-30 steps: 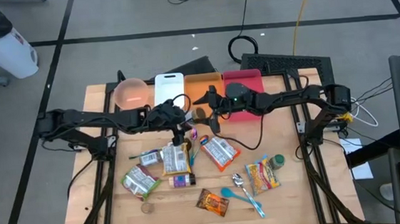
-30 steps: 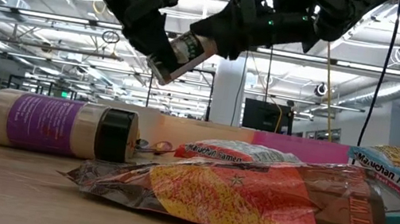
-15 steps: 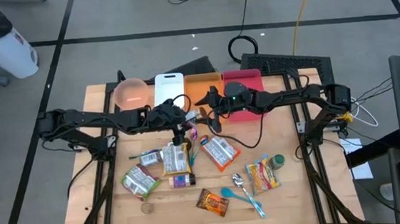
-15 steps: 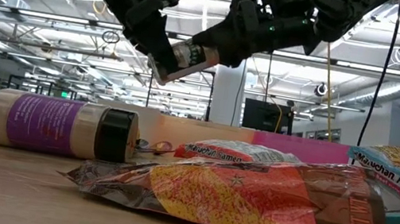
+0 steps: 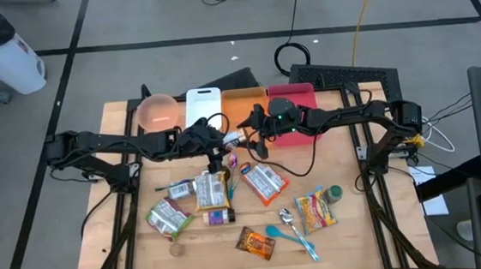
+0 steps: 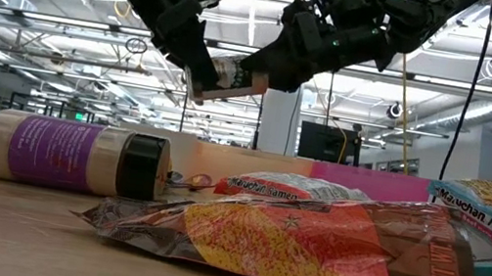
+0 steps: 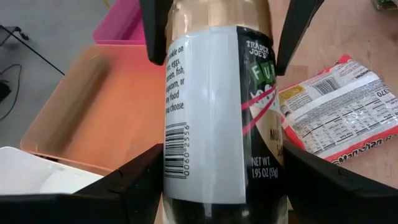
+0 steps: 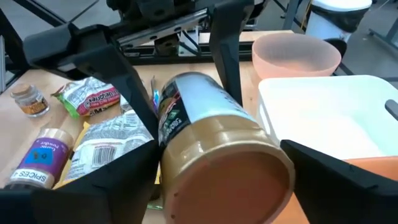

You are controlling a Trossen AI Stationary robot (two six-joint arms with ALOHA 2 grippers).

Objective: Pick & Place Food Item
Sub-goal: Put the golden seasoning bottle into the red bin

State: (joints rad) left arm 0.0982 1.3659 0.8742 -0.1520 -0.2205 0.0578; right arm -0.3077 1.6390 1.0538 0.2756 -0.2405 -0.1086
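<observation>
- Wooden counter: packets, a purple-labelled spice bottle and spoons lie scattered below the two hands; a row of containers sits beyond them, the orange rectangular plastic bin just past the jar, none visibly holding a food item, so placing appears undone.
- Task progress: a handover looks under way in mid-air above the counter's middle, with the jar lifted clear of the surface; letting go and setting it down remain, by this reading.
- Left hand: fingers spread wide and clamped on the labelled body of the jar, gripping it at the dark bottom end.
- Right hand: fingers stand wide apart on either side of the jar's gold lid, close alongside; contact cannot be confirmed, so it seems poised to take the jar.
- Gold-tinted seasoning jar with a white-and-black label: held tilted between the two hands, its lid pointing toward the right hand.
</observation>
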